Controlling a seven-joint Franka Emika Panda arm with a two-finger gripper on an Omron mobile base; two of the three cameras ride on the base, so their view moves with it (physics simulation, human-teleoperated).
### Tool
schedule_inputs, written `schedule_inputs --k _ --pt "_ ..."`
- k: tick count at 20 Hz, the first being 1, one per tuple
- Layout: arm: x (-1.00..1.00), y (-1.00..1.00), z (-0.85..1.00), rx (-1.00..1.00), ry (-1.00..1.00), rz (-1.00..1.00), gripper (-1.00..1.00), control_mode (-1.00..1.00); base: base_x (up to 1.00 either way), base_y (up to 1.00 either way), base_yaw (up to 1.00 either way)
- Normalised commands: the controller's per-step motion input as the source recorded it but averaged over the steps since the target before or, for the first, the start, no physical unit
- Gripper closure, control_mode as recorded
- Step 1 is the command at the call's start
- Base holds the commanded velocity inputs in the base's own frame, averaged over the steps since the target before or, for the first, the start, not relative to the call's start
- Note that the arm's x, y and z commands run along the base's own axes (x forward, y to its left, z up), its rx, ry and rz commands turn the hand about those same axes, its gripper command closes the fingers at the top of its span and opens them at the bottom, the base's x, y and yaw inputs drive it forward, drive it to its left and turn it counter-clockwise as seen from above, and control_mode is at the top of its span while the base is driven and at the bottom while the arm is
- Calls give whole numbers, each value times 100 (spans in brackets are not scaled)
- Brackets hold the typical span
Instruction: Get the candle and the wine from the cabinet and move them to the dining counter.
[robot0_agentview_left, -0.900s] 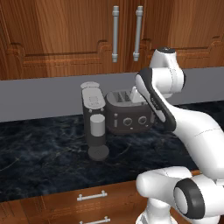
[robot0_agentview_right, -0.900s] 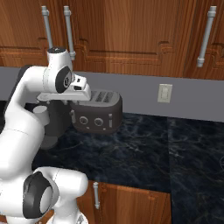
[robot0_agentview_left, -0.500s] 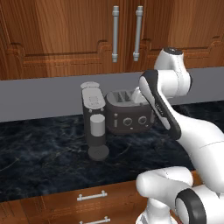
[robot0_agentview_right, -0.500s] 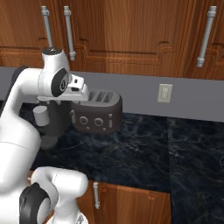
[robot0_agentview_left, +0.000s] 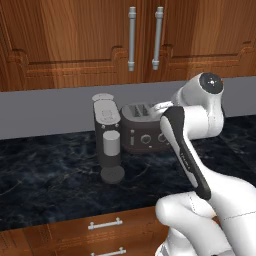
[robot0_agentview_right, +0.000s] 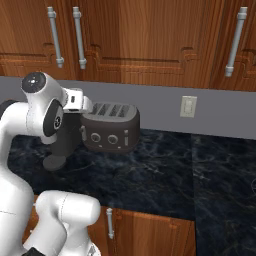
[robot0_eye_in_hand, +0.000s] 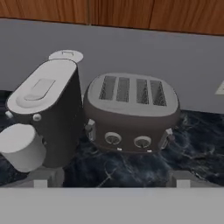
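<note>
A coffee machine (robot0_eye_in_hand: 46, 118) is standing at the back edge of the black worktop (robot0_agentview_left: 45, 175), touching the dark toaster (robot0_eye_in_hand: 131, 111) on its right. The gripper (robot0_eye_in_hand: 111, 181) is hovering before them with its fingertips (robot0_eye_in_hand: 40, 183) spread wide, holding nothing. Above, the cabinet (robot0_agentview_left: 75, 40) is hanging with both doors shut, hiding whatever is inside.

- Arm lowered a little since the earlier frames, wrist joint now lower against the grey wall below the cabinet (robot0_agentview_left: 145, 40).
- Gripper (robot0_eye_in_hand: 111, 180) opened out from half-closed to wide apart, nothing between the fingertips (robot0_eye_in_hand: 40, 179).
- Toaster (robot0_eye_in_hand: 131, 114) and coffee machine (robot0_eye_in_hand: 46, 118) ahead of the fingers.
</note>
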Motion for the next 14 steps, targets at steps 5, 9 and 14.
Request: schedule_inputs --k 5,9,14 --pt "4 14 45 0 -17 -1 -100 -100 0 0 0" --pt "12 4 55 0 0 -5 -100 -100 0 0 0" --pt "10 0 53 3 2 -6 -100 -100 0 0 0"
